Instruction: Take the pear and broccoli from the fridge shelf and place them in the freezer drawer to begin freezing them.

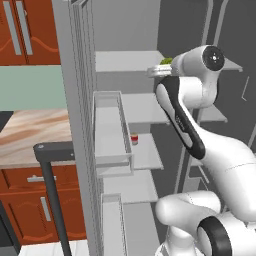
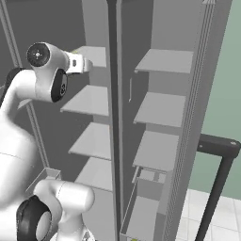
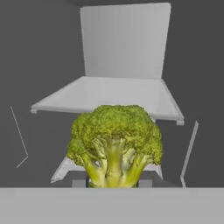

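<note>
Gripper (image 3: 113,183) fingertips mostly hidden behind broccoli (image 3: 114,144), apparently pinching its stalk, broccoli held out in front of a grey fridge shelf (image 3: 118,96), small red-and-white can (image 1: 134,139) stood on lower shelf beside pale door bin (image 1: 111,131)

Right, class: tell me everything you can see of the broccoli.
The broccoli is a lumpy green head with olive-yellow patches and pale yellow-green stalks branching from a short stem. In the hand view it stands upright, crown up, close to the camera, over the near edge of a pale grey fridge shelf. Its base is hidden. In the left base view a green sliver shows beside the arm.
</note>
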